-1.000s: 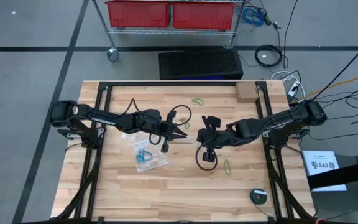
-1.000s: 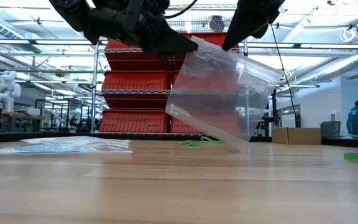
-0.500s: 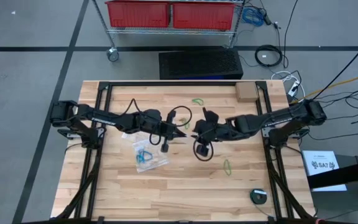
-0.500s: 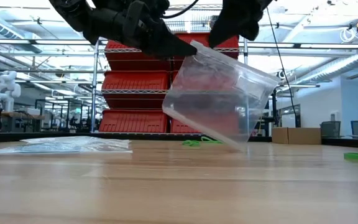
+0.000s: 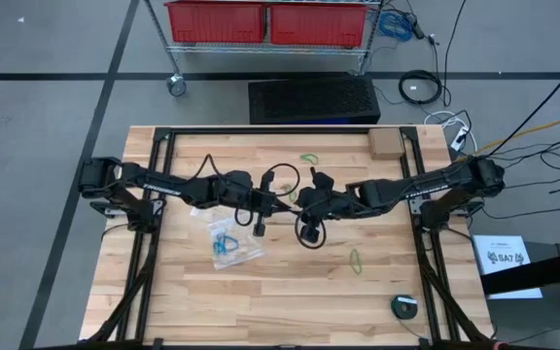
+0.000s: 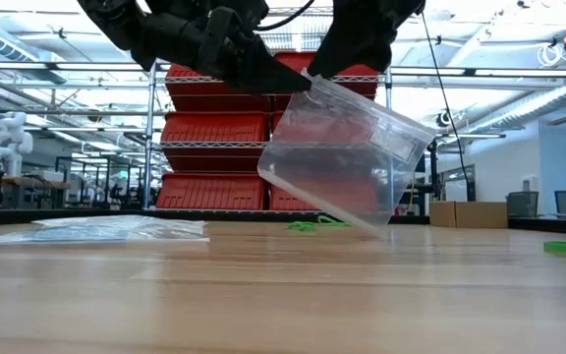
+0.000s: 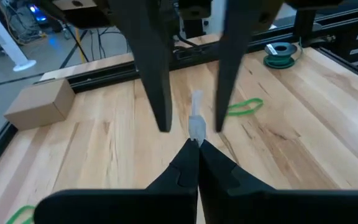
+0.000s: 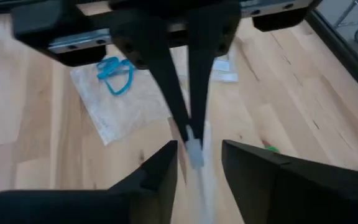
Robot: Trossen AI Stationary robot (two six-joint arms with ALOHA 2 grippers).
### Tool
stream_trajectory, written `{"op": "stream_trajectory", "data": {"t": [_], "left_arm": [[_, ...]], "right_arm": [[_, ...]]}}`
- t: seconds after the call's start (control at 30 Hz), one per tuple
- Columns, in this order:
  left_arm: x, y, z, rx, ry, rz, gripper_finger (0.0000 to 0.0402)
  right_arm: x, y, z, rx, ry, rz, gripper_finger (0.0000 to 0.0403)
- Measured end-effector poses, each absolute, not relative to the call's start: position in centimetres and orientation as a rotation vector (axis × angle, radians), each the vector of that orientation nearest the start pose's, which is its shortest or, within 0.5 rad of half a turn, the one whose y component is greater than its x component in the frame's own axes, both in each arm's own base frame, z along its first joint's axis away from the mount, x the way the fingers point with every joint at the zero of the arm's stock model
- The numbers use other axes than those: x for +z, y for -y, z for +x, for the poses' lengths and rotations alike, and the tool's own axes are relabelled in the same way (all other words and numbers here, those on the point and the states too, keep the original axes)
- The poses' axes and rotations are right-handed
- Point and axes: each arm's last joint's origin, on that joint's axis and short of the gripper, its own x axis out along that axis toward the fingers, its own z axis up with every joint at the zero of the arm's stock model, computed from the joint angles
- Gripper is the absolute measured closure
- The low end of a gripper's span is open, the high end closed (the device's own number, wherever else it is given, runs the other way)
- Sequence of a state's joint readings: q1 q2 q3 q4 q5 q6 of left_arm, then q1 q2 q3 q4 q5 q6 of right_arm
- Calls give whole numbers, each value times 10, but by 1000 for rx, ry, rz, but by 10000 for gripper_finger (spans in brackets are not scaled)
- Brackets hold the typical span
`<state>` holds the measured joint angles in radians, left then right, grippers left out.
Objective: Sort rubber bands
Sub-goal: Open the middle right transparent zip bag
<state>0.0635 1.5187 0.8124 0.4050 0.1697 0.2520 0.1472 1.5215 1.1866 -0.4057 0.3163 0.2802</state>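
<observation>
A clear plastic bag (image 6: pixel 347 157) hangs over the table's middle, tilted, its lower corner (image 6: pixel 373 228) down near the wood. My left gripper (image 5: pixel 288 208) is shut on the bag's upper edge. My right gripper (image 8: pixel 197 163) faces it, open, with one finger on either side of the same edge (image 8: pixel 194 152); I cannot tell whether they touch it. Green rubber bands lie flat on the table at the far middle (image 5: pixel 308 157) and the near right (image 5: pixel 356 261). Blue rubber bands (image 5: pixel 225 241) lie inside a flat clear bag (image 5: pixel 231 251). My left gripper pinches the clear bag's upper edge at its end corner (image 7: pixel 196 127) between its two fingertips. It comes nearly level from the table's left. The bag hangs below the fingers, tilted, with its mouth edge sloping down toward the right.
A cardboard box (image 5: pixel 385 144) sits at the far right, and a green roll (image 5: pixel 404 307) at the near right. Flat clear bags (image 6: pixel 96 231) lie left of centre. Black cable loops (image 5: pixel 282 180) hang off both wrists. A black frame runs along the table's sides.
My right gripper has opened, letting go of the bag's upper edge, and moved toward the table's left until it stands right at my left gripper's tips. The bag stays hanging from my left gripper; its right upper corner has sagged a little.
</observation>
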Motion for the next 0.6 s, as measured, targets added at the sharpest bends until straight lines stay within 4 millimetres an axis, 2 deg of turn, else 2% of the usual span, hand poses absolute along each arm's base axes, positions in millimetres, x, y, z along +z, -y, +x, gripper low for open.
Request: {"op": "stream_trajectory", "data": {"t": [0.3,0.6], "left_arm": [[225,-16,323,-141,-284,232,400],[225,-16,323,-139,-283,233,400]], "right_arm": [[276,-38,326,-253,-719,59,388],[272,-39,322,-271,-775,79,388]]}}
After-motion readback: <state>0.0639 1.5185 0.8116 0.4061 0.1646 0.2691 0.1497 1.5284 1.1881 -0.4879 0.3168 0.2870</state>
